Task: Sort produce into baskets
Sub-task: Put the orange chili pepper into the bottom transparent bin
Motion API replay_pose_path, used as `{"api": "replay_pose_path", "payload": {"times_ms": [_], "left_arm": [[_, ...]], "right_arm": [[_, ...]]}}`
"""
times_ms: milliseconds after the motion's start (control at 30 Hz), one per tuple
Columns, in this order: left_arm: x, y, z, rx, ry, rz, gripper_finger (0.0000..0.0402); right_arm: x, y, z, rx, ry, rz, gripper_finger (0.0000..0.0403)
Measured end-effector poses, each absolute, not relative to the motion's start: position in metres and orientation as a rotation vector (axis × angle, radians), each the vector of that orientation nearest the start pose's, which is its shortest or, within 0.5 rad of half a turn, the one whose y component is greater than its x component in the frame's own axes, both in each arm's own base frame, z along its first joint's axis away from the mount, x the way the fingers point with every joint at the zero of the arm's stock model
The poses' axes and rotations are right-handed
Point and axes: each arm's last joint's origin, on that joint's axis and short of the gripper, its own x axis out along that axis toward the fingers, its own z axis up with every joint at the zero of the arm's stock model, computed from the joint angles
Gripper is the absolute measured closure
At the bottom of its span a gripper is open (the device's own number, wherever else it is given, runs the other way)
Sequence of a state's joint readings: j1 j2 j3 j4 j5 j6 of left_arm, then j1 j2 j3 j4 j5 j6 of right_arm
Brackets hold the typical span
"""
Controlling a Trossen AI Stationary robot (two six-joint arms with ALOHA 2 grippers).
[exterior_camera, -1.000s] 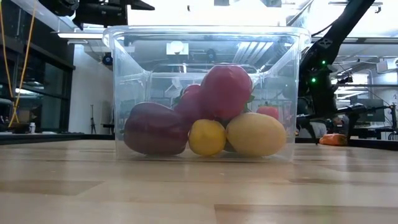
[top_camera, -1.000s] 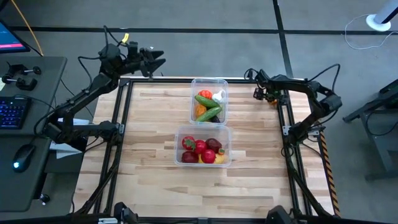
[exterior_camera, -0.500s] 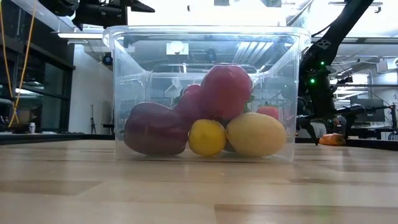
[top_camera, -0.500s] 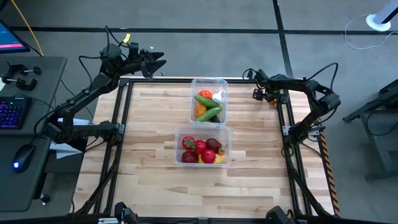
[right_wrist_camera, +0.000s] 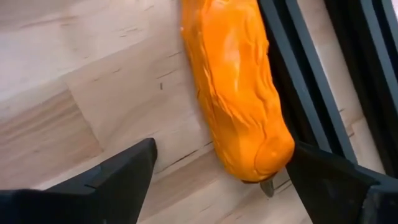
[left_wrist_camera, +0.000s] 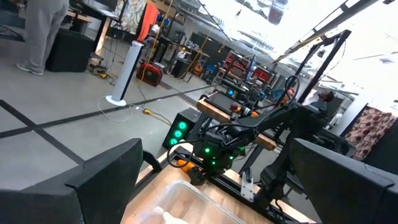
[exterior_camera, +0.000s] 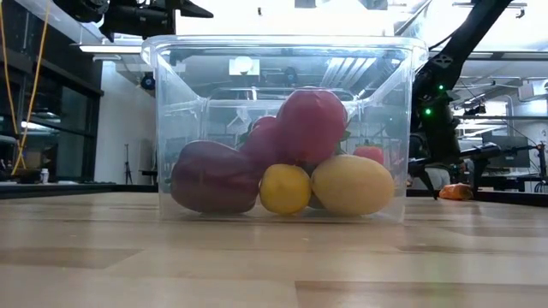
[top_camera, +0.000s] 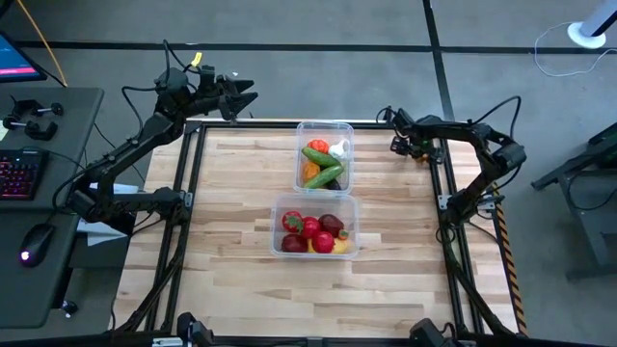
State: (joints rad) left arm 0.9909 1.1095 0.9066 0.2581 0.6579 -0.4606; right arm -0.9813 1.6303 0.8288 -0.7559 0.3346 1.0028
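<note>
The right gripper (top_camera: 397,145) was down at the far right corner of the wooden surface (top_camera: 241,212), right by the black frame rail. Its jaws were spread wide, one on each side of an orange carrot (right_wrist_camera: 239,93) lying flat on the wood against the rail, and neither jaw was touching it as far as I could see. In the low view the carrot showed as a small orange bit on the wood at the right, well clear of the tubs.

The left gripper (top_camera: 246,96) was parked up off the surface at the far left corner, jaws also spread and holding nothing.

Both baskets sat mid-surface, one behind the other and nearly touching. The far basket (top_camera: 324,127) had green cucumbers (top_camera: 322,166), something orange, a red piece and white garlic (top_camera: 337,149). The near basket (top_camera: 315,253) had the red tomatoes and apples (top_camera: 310,229), a dark purple piece (exterior_camera: 210,177) and a small round yellow fruit and a larger oval yellowish one piled together.
</note>
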Motion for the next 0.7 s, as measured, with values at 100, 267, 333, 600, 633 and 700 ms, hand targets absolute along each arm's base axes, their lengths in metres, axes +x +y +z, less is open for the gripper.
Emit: {"api": "replay_pose_path", "payload": {"times_ms": [100,267,333,600,633,700], "left_arm": [[0.149,0.195,0.354,-0.415,-0.113,0.318,0.0009],[0.149,0.195,0.354,-0.416,-0.113,0.318,0.0009],[0.149,0.195,0.354,-0.416,-0.111,0.316,0.0009],[0.149,0.195,0.353,-0.416,-0.101,0.317,0.0009],[0.149,0.195,0.353,-0.417,-0.101,0.317,0.0009],[0.149,0.195,0.353,-0.417,-0.1,0.316,0.0009]], "right_arm": [[0.13,-0.214,0.136,1.201,0.912,-1.847,0.0057],[0.124,-0.22,0.126,1.232,0.934,-1.858,0.0088],[0.123,-0.221,0.124,1.227,0.943,-1.871,0.0116],[0.129,-0.215,0.122,1.152,0.997,-1.888,0.0293],[0.13,-0.212,0.122,1.125,1.036,-1.883,0.0314],[0.136,-0.206,0.123,1.078,1.077,-1.849,0.0326]]}}
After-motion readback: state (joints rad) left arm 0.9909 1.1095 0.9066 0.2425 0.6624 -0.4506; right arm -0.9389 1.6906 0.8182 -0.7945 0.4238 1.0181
